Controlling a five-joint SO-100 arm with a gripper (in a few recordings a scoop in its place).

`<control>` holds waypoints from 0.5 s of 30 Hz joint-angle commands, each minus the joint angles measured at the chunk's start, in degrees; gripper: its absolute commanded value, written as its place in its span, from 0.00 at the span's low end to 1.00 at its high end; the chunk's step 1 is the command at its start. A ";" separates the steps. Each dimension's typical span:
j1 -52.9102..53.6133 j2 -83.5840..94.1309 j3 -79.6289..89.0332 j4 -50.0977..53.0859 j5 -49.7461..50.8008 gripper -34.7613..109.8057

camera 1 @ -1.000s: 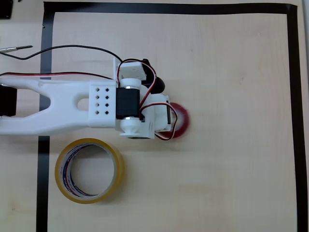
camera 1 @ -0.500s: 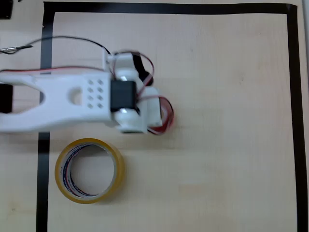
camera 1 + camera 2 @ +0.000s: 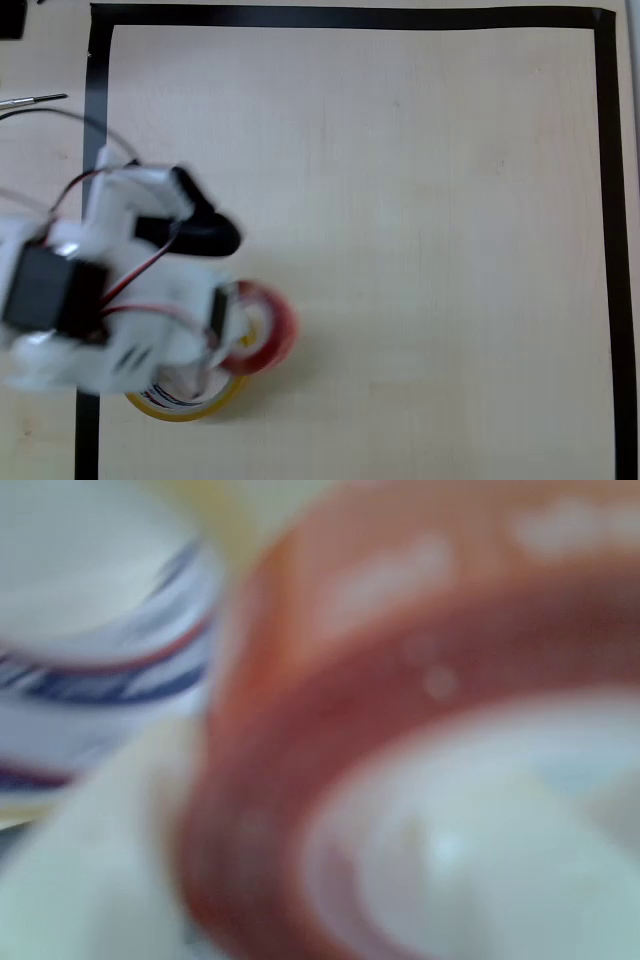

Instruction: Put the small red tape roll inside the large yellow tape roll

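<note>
Overhead view, blurred hand apparently gripping small red tape roll, over large yellow tape roll

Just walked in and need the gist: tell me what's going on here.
The white arm's gripper holds the small red tape roll at the right edge of the large yellow tape roll in the overhead view. The red roll overlaps that edge but isn't inside yet. The blurred wrist view shows both rolls close together.
</note>
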 commanded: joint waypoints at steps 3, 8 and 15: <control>3.08 19.86 21.80 -8.53 -1.32 0.24; 4.39 21.18 29.88 -13.71 -1.32 0.24; 8.26 17.40 32.52 -18.98 -2.90 0.24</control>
